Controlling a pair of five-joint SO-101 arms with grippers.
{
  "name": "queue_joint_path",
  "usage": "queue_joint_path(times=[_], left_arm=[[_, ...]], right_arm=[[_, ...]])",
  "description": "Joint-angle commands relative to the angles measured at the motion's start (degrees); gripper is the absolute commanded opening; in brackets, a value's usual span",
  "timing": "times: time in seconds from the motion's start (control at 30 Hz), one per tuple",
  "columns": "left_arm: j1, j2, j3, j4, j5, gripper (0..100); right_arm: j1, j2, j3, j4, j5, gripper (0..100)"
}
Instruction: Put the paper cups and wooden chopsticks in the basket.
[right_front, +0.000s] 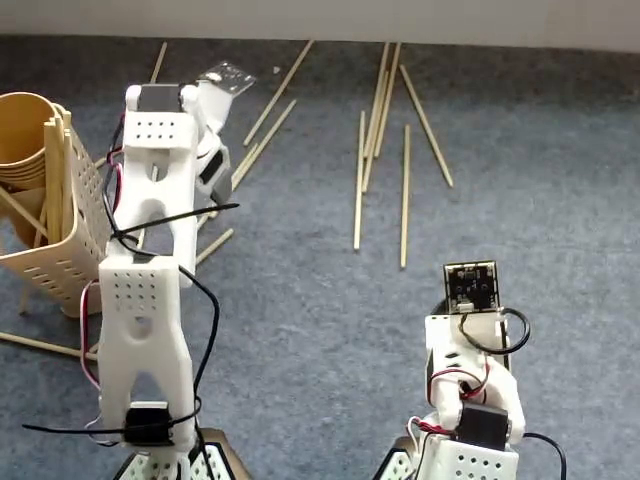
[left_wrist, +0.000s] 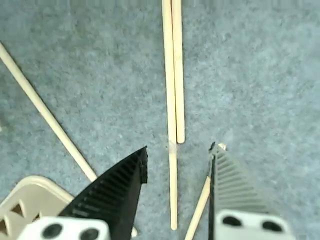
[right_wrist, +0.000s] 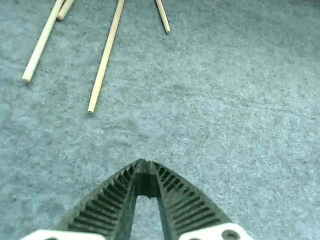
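A: Where are the paper cups (right_front: 22, 135)?
B: Nested in one stack inside the basket (right_front: 70, 255), at the left edge of the high view. A few upright chopsticks (right_front: 58, 165) stand in there against the stack.
A: And the loose ones?
B: Lying flat on the grey tabletop (right_front: 300, 330). A long pair (left_wrist: 173, 75) lies side by side straight ahead of the left end effector (left_wrist: 179, 150), and one of the two runs on between its fingers. A slanted chopstick (left_wrist: 45, 112) lies off to the side of the black finger (left_wrist: 120, 185). A short piece of a further chopstick (left_wrist: 199, 215) shows beside the pale finger (left_wrist: 235, 190).
A: Is that end effector holding anything?
B: No. Its jaws stand wide apart, straddling the stick, with nothing clamped. Whether either finger touches the wood I cannot tell.
A: Further out?
B: In the high view a scattered group (right_front: 385, 95) lies near the far edge, with two parallel chopsticks (right_front: 360, 180) nearer the arms, all well apart from the basket. A lone stick (right_front: 40, 345) pokes out at the basket's foot.
A: The right end effector (right_wrist: 146, 167)?
B: Jaws closed tip to tip, empty, above the grey surface. Four chopstick ends (right_wrist: 106, 55) lie ahead of it, apart from its tips.
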Motion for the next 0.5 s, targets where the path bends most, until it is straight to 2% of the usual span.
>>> queue_joint_path(times=[0.0, 0.2, 0.47], left_arm=[[-1.5, -9.8, 9.8, 0.7, -1.6, 21], [-0.4, -19.9, 33.1, -0.4, -12.2, 21], [-1.4, -19.9, 45.0, -17.5, -13.2, 14]], right_arm=[[-0.3, 0.0, 8.0, -0.8, -0.3, 1.0], [-0.3, 0.0, 8.0, -0.8, -0.3, 1.0], [-0.3, 0.0, 8.0, -0.8, -0.3, 1.0]])
